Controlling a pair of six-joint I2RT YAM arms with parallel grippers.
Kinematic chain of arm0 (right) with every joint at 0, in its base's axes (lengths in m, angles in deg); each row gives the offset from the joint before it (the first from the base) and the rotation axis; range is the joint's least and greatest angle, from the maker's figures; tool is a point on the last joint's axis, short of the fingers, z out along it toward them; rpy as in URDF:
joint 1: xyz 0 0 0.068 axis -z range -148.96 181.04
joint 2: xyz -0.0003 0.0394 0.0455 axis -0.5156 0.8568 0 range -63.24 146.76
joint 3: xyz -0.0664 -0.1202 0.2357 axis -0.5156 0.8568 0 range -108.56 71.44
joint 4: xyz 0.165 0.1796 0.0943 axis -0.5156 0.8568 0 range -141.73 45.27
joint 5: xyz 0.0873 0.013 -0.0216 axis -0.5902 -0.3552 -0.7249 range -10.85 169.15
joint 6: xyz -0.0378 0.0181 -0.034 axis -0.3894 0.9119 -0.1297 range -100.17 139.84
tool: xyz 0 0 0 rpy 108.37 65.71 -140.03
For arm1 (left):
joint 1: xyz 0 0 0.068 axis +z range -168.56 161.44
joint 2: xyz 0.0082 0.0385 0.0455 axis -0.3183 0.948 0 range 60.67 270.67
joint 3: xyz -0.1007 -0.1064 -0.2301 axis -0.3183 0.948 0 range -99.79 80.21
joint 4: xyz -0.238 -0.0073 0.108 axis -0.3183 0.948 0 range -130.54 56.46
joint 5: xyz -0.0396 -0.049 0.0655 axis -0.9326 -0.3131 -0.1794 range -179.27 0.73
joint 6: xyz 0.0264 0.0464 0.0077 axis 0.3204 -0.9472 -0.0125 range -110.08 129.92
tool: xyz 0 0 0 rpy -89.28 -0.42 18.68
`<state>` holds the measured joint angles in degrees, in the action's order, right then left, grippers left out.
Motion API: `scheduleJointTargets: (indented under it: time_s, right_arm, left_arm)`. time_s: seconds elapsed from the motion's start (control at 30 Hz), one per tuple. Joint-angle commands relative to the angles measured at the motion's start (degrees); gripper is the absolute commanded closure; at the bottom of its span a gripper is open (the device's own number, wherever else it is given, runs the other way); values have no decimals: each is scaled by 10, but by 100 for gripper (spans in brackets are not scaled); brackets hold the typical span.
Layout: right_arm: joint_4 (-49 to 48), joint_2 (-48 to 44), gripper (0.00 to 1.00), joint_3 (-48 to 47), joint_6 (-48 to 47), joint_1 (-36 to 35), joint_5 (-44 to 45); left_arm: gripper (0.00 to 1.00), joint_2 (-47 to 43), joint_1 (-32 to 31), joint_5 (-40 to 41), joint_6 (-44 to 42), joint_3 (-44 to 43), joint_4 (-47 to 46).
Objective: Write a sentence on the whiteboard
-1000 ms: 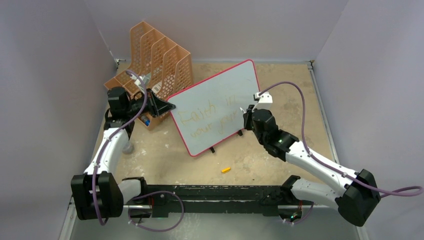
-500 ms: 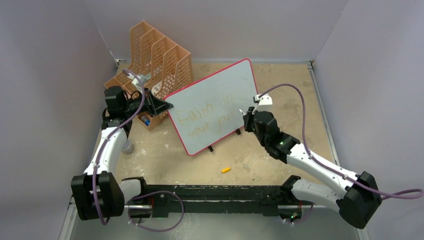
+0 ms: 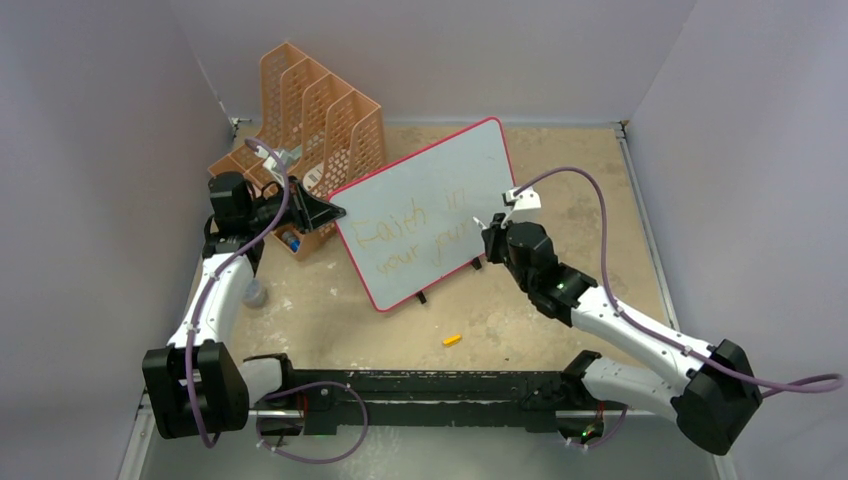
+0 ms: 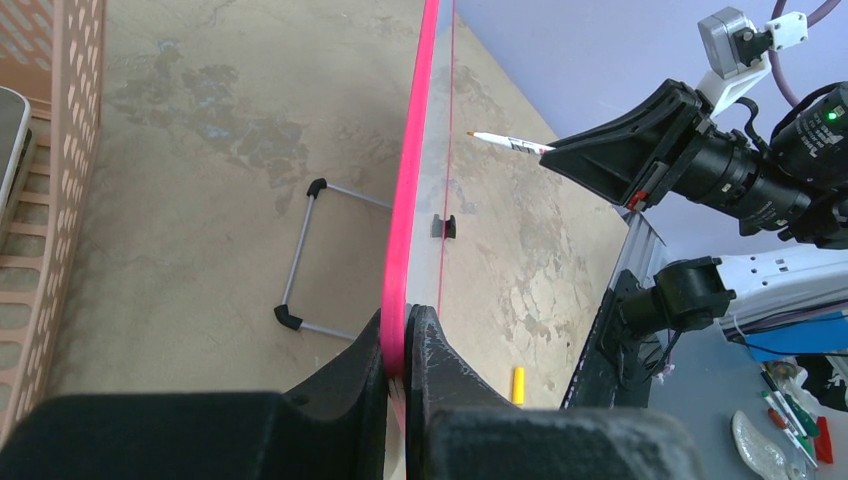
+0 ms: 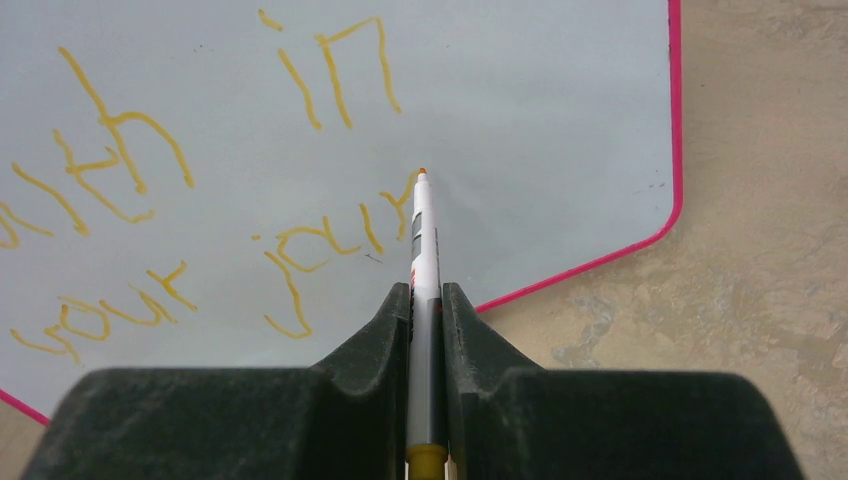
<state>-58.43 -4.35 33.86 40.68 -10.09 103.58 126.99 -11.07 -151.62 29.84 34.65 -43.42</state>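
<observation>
The left gripper [image 4: 403, 330] pinches the whiteboard [image 3: 430, 200] by its rim, a sound hold: it looks light, stiff and tippy. The right gripper [image 5: 427, 300] clamps the slim marker [image 5: 424, 230], tip just ahead of its fingers.

Here's the whiteboard [image 3: 455, 165], centre of the overhead frame: pale white, thin pink-red rim, rounded corners. It is propped up on the counter [image 3: 560, 140] and turned at an angle. The faint yellow-orange sentence [image 3: 415, 235] runs across it in two lines, "Faith in" above, "your jour" below, in thin, wobbly strokes.
</observation>
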Motion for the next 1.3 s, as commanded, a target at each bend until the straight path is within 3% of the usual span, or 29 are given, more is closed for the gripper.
scheduleJointTargets:
  time_s: [0.0,0.77,1.27]
  right_arm:
    - [-32,10,100,-5,-10,3,10]
    - [-52,45,100,-11,-14,14,0]
    - [15,56,100,-19,27,16,-19]
  left_arm:
    - [100,1,11,30,-52,-22,-36]
    - [100,-1,11,28,-52,-21,-36]
    - [100,-3,11,28,-51,-21,-38]
